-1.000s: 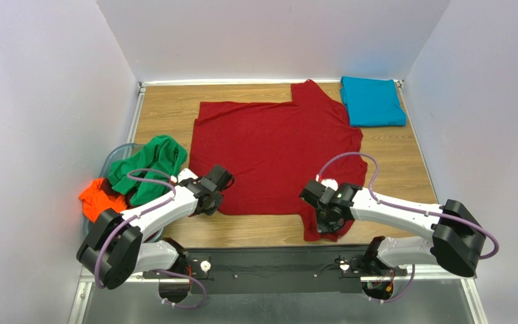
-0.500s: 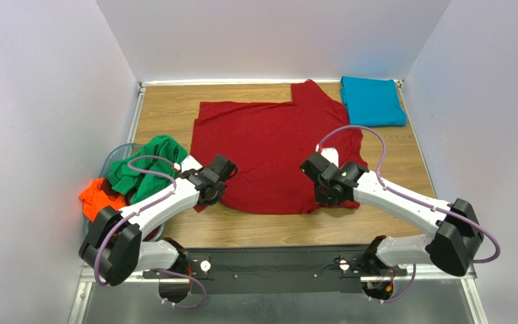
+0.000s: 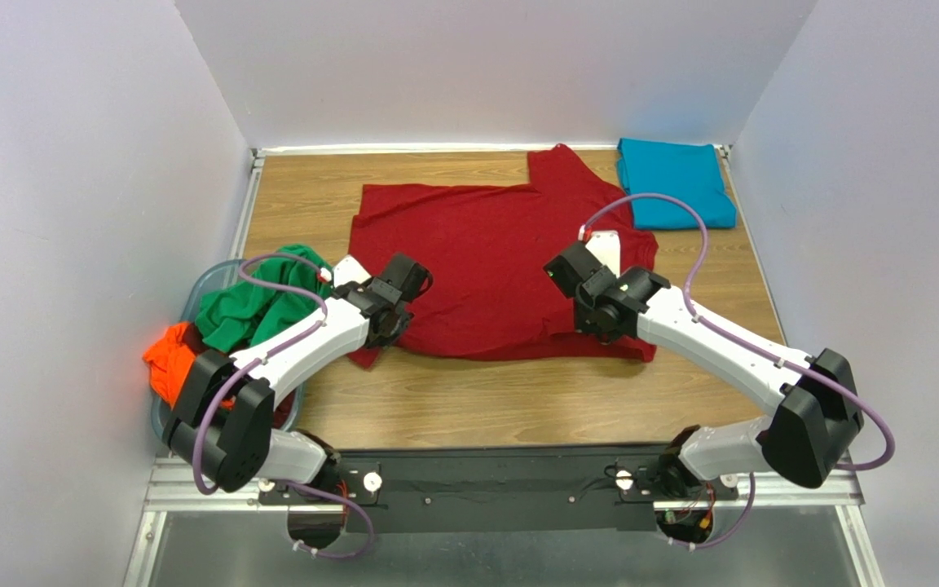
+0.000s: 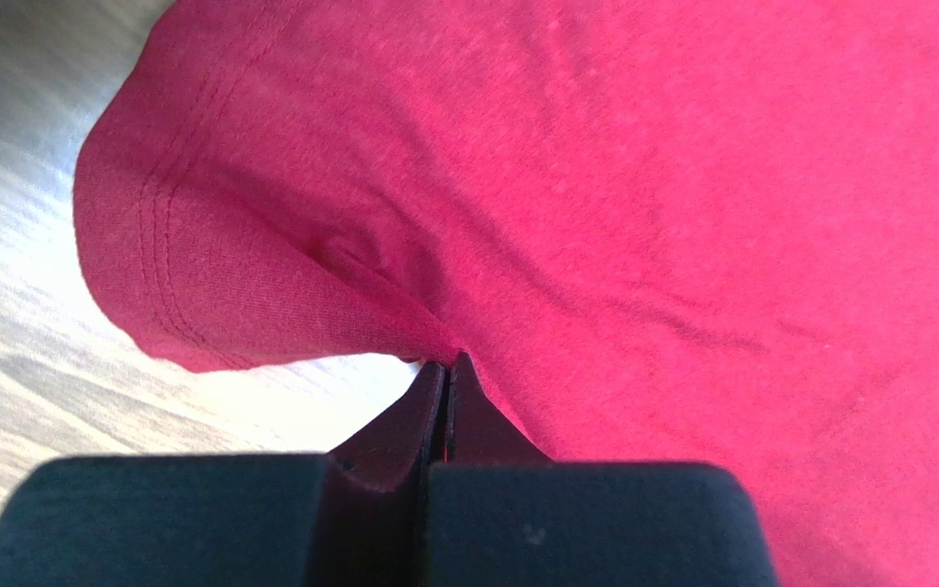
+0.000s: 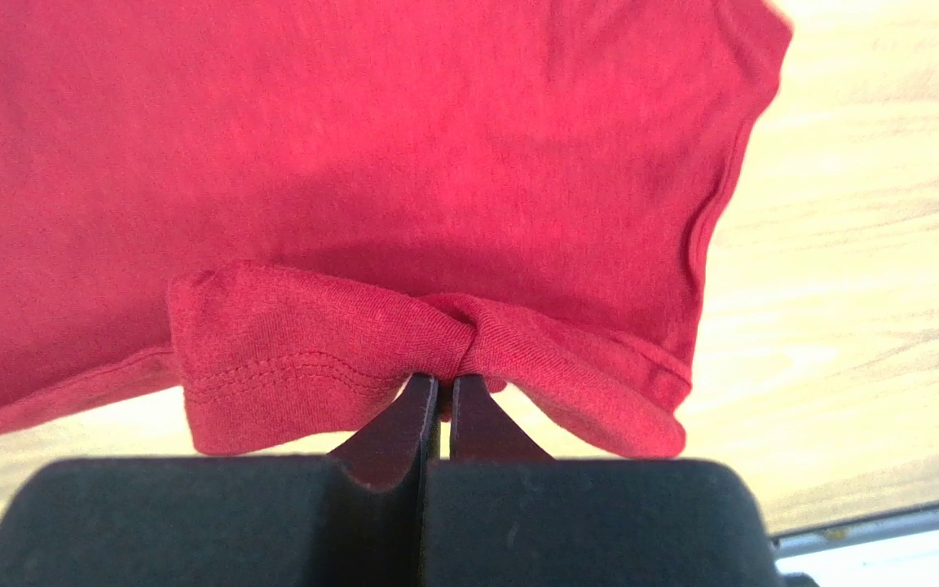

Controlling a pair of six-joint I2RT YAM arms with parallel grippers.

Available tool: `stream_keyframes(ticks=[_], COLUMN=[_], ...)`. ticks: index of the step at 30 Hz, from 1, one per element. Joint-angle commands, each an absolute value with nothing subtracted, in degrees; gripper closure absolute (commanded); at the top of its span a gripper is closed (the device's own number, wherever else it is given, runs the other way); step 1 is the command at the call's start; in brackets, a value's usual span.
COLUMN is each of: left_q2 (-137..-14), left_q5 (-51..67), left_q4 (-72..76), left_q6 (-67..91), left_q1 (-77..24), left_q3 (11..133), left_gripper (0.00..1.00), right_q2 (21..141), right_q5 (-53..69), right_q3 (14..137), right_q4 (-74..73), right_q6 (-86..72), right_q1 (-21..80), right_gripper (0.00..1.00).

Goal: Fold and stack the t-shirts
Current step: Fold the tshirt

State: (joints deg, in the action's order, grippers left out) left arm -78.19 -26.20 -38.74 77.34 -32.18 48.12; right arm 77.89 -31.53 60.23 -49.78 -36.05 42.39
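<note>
- While the red shirt (image 3: 499,251) is spread flat on the table (image 3: 303,196), its near hem is pinched tight by the left gripper (image 3: 386,328) & right gripper (image 3: 599,325), one corner each.
- Hem is stretched L–R btwn them; the rest of the cloth is laid beyond, twd the far wall.

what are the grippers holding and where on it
The dark red t-shirt: left gripper pinches its near-left corner, right gripper its bunched near-right edge.

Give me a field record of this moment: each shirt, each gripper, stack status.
dark red shirt: spread on the table, near corners pinched and lifted
left gripper: shut on dark red shirt
right gripper: shut on dark red shirt
teal shirt: folded, far right corner
green shirt, orange shirt: heaped at left, unfolded
stack: only teal shirt folded
</note>
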Motion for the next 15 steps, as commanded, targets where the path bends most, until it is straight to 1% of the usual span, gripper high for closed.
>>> stream_keyframes(ticks=[1, 4, 8, 15], left_q2=[-78.7, -79.0, -79.6, -84.9], left_q5=[-28.7, -28.5, -28.2, -25.9], left_q4=[-36.8, -35.8, -33.9, -31.6], left_q6=[74.0, 71.7, 69.0, 64.3], left_q1=[-30.9, -29.9, -29.0, -27.8], left_q3=[49.8, 50.6, 51.8, 54.8], left_gripper=[1.00, 1.00, 1.00, 1.00], right_q2=[78.3, 79.4, 81.6, 83.0], right_q5=[-36.5, -35.3, -37.9, -40.8], right_q3=[63.1, 63.4, 64.7, 66.1], right_q4=[-46.3, -44.0, -43.3, -41.4], right_q6=[-34.2, -32.0, -32.3, -32.3], right_q1=[41.7, 41.4, 40.9, 39.3], right_gripper=[0.99, 0.99, 0.99, 0.99])
